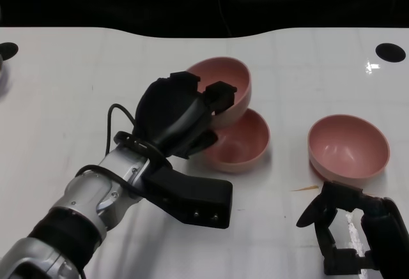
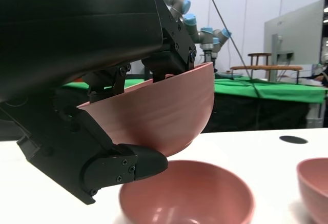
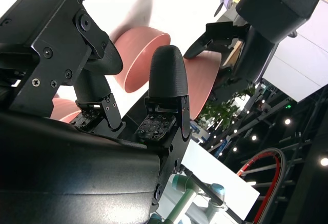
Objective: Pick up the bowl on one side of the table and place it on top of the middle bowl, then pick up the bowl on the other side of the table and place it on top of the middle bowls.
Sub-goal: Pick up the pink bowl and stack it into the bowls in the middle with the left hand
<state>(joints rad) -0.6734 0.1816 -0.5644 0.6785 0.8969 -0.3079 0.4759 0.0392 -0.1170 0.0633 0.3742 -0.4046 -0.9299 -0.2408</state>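
- The left hand [image 1: 185,116] holds a pink bowl [image 1: 225,87] up in the air.
- Its fingers [image 2: 169,55] hook over the rim of this held bowl, and the thumb [image 2: 128,165] presses under it, so the bowl tips to one side.
- Just below the held bowl sits the middle bowl [image 1: 239,142] on the white desk [image 1: 64,100]. From the left wrist view the two bowls look apart, but very close.
- The right hand [image 1: 348,228] is held up near the desk edge. Its fingers [image 3: 166,75] are apart and hold nothing.
- The last bowl [image 1: 348,146] sits on the desk just past the right hand's fingers, not touching them.
- A thin little stick [image 1: 305,188] lies on the desk near those fingers.
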